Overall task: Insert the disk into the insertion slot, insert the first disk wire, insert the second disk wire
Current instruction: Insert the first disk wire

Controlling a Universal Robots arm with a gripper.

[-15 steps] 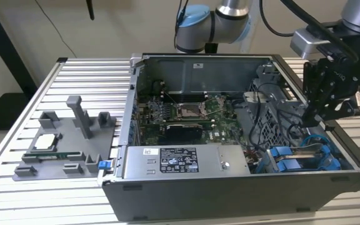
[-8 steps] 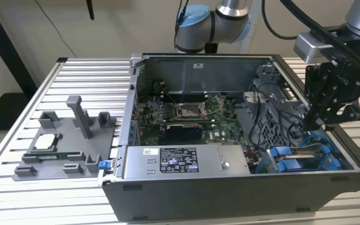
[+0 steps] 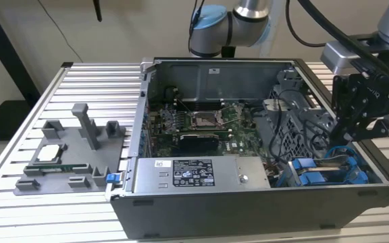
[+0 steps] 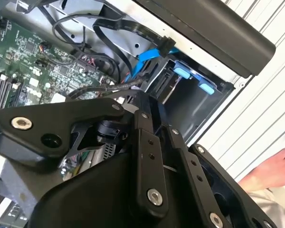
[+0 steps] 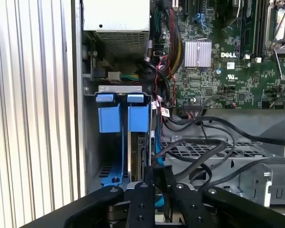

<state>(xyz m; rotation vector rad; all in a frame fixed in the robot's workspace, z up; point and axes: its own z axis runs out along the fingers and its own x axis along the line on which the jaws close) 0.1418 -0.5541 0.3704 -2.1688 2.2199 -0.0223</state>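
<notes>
The disk (image 5: 137, 151) stands edge-on in its blue carrier (image 3: 319, 174), down inside the insertion slot (image 5: 91, 142), a grey sheet-metal bay at the case's front corner on the exterior view's right. The carrier's blue tabs (image 4: 183, 72) show at the bay's mouth. My gripper (image 5: 156, 178) hangs just above the disk's end, its jaws shut on a thin blue wire (image 5: 156, 145) that runs up between them. In the exterior view the gripper (image 3: 346, 139) is over the bay, with the blue wire (image 3: 336, 149) looping under it. A black plug (image 4: 165, 45) on a flat black cable lies by the case wall.
Black cables (image 5: 204, 152) cross a perforated cage beside the bay. The power supply (image 3: 194, 174) and motherboard (image 3: 201, 121) fill the rest of the case. A grey fixture (image 3: 73, 157) sits on the slatted table. A person's hand (image 4: 270, 171) rests outside the case.
</notes>
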